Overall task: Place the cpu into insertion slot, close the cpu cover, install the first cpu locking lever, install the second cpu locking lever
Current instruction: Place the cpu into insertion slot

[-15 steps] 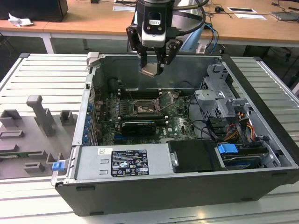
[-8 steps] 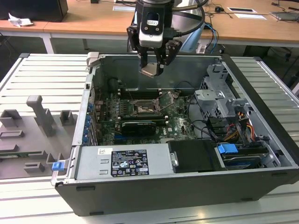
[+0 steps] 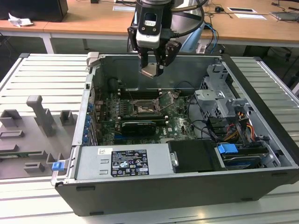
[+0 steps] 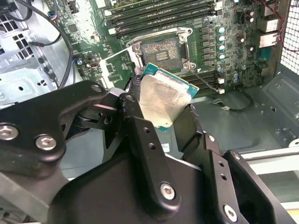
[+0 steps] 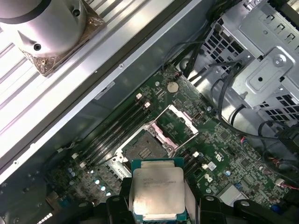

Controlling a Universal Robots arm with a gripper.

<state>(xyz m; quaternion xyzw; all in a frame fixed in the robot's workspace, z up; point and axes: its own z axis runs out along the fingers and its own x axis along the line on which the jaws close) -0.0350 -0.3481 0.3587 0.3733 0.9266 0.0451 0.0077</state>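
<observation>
My gripper [image 3: 152, 70] hangs above the open computer case, shut on the cpu [image 3: 150, 71], a pale silver square chip held by its edges. In both wrist views the cpu [image 4: 163, 100] [image 5: 156, 191] sits between the black fingers [image 4: 135, 121], tilted, well above the board. The insertion slot [image 3: 142, 108] [image 4: 161, 50] [image 5: 142, 145] lies bare and dark on the green motherboard, below and ahead of the chip. The cpu cover [image 3: 167, 100] [image 5: 176, 122] [image 4: 113, 69] stands flipped open beside the slot.
Long black memory slots [image 3: 140, 92] [image 4: 159, 14] run beside the socket. A metal drive cage [image 3: 219, 93] with cables stands on the exterior view's right, a power supply [image 3: 124, 161] at the front. Grey fixtures [image 3: 39, 116] stand on the table at the left.
</observation>
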